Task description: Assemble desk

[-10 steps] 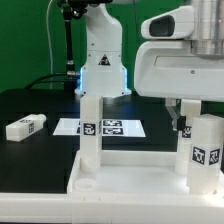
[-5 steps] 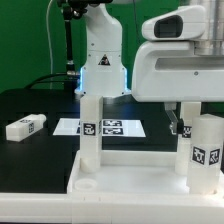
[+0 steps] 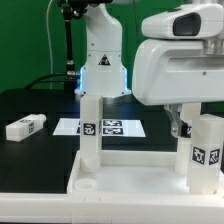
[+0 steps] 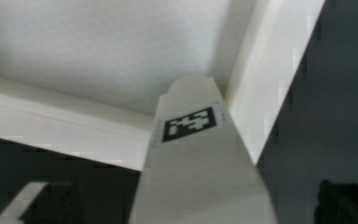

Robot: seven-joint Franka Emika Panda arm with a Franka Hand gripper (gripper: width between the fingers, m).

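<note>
Exterior view: we see gripper (image 3: pixel 180 124) jaws apart, at 10 o'clock of upright leg (image 3: pixel 206 152) on tabletop (image 3: pixel 130 172); loose leg (image 3: pixel 25 127) at frame's 9 o'clock.

The arm (image 3: pixel 180 62) wears glossy white shells, rounded and bulky — the nearest one broad and smooth. Its base column (image 3: pixel 103 45) narrows toward the top, with a blue glow (image 3: pixel 100 73) at its foot and black cabling (image 3: pixel 72 12) above.

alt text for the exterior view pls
Three white legs stand upright on the rimmed tabletop: the middle leg and, below the robot arm, the two legs at the exterior view's right. A loose leg lies on the black table.
</note>
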